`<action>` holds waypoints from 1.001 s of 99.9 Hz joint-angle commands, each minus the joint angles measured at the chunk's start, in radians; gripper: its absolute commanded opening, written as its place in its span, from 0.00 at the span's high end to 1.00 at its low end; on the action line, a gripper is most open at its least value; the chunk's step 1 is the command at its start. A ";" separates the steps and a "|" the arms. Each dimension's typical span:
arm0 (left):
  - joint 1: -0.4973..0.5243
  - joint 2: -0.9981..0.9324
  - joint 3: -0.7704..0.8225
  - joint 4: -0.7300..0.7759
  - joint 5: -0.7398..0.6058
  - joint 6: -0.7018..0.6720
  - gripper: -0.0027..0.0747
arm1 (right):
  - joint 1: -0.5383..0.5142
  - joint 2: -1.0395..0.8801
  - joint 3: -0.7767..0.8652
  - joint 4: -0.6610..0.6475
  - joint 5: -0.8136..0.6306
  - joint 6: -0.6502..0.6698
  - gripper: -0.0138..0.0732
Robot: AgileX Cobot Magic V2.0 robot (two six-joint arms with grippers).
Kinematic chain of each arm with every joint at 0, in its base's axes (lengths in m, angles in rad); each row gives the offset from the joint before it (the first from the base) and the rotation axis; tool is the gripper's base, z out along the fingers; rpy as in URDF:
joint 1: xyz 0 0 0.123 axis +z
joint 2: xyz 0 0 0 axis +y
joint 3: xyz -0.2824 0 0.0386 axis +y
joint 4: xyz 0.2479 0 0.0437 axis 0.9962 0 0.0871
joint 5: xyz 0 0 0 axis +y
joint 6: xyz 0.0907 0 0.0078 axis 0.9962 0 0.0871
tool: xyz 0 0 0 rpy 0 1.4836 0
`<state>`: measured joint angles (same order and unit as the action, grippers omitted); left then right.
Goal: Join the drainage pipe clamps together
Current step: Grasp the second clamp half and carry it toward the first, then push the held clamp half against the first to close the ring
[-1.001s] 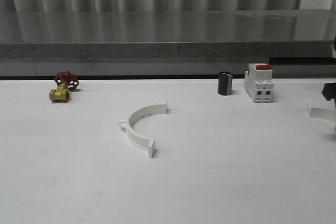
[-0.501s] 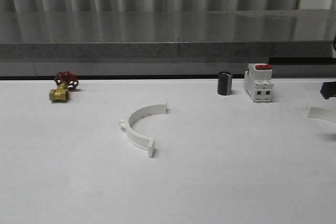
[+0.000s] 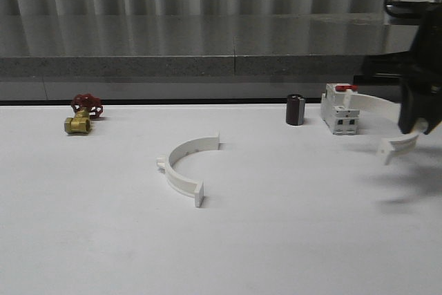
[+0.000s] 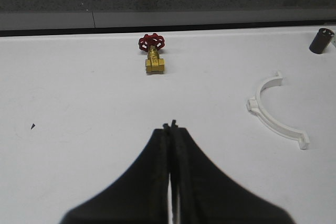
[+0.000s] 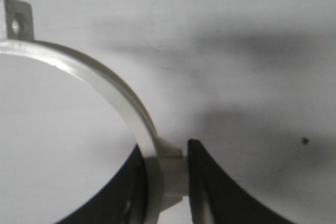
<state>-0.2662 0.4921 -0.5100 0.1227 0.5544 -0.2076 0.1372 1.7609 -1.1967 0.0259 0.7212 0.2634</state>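
right claw (image 5: 165,182) pinching one clamp half (image 5: 100,85), lifted above worktop (image 3: 276,240) near breaker (image 3: 340,110); other clamp half (image 3: 185,167) lies mid-worktop, well apart; left claw (image 4: 171,129) pressed together.

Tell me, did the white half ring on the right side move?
Yes. The held clamp half rose off the table and came leftward, reaching the breaker.

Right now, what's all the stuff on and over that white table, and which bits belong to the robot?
White plastic half-ring pipe clamp: one, lying mid-table, curve bulging left.
Second white half-ring clamp: one, lifted off the table at far right.
Brass valve with red handwheel: one, back left.
Dark cylinder: one, back right of centre.
White boxy breaker with red switch: one, beside the cylinder.
White table: one.
Right gripper: black, shut on the lifted clamp.
Left gripper: black, shut, empty.
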 commanded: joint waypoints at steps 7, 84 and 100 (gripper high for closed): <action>0.002 0.001 -0.026 0.002 -0.075 0.000 0.99 | 0.132 -0.031 -0.063 -0.116 -0.020 0.209 0.83; 0.002 0.001 -0.026 0.002 -0.075 0.000 0.99 | 0.412 0.263 -0.315 -0.233 0.075 0.530 0.83; 0.002 0.001 -0.026 0.002 -0.075 0.000 0.99 | 0.417 0.274 -0.316 -0.233 0.069 0.552 0.83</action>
<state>-0.2662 0.4921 -0.5100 0.1227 0.5544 -0.2059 0.5522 2.0801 -1.4805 -0.1832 0.8067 0.8046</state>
